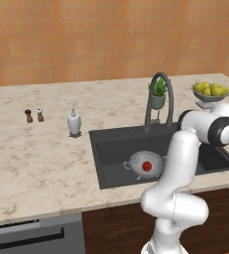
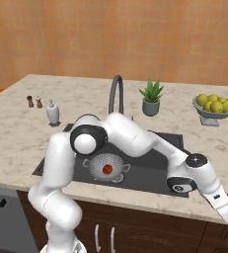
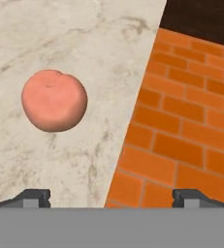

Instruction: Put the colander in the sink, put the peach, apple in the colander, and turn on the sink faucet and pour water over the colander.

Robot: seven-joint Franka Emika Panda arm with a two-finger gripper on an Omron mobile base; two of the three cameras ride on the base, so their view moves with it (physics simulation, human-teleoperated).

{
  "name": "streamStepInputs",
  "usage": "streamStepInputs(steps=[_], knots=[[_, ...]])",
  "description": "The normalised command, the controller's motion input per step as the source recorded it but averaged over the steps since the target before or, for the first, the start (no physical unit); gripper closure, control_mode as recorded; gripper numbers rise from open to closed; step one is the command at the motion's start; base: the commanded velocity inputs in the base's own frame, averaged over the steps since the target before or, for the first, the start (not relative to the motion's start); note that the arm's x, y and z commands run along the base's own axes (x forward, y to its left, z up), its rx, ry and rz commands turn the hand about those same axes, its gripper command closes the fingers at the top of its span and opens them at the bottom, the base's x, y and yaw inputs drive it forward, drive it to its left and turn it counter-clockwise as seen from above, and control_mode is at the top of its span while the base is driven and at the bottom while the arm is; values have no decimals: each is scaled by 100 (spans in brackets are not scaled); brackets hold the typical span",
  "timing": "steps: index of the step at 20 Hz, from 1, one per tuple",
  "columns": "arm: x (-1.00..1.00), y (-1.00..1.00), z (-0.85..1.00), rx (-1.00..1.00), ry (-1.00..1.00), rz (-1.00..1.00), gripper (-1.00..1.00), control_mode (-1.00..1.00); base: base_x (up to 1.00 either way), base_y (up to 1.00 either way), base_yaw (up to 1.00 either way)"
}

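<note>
You have the colander [image 1: 144,163] sitting in the sink [image 1: 111,154] with the apple [image 1: 146,166] already in it, so the peach [image 3: 54,100] is the piece left to fetch. It lies on the pale marble surface [image 3: 74,43], close to that surface's edge, where the brick floor [image 3: 181,121] shows beyond. The end effector [image 3: 111,196] hovers over it with its jaws spread wide and empty, and the peach sits off to one side of the gap rather than between the tips. Judge it as light, round and smooth: it will likely roll if you nudge it, and the skin may bruise under a hard pinch. Take it across its widest middle, with the fingers coming down on opposite sides. Mind the drop-off: a push toward the edge could send it onto the floor, so approach from above. Toward the sink the surface looks open, though the faucet [image 2: 115,94] arches over the basin on the way back.
</note>
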Motion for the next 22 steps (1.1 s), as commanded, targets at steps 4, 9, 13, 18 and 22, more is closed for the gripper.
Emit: streamStepInputs(steps=[4,9,13,18,22], knots=[[0,-17,4,7,-5,0,-100,-100,0,0,0],[7,-8,1,8,-11,0,-100,-100,0,0,0],[20,-1,0,7,-12,0,-100,-100,0,0,0],[28,0,3,4,-11,5,-100,-100,0,0,0],[36,0,-4,1,-13,9,-100,-100,0,0,0]])
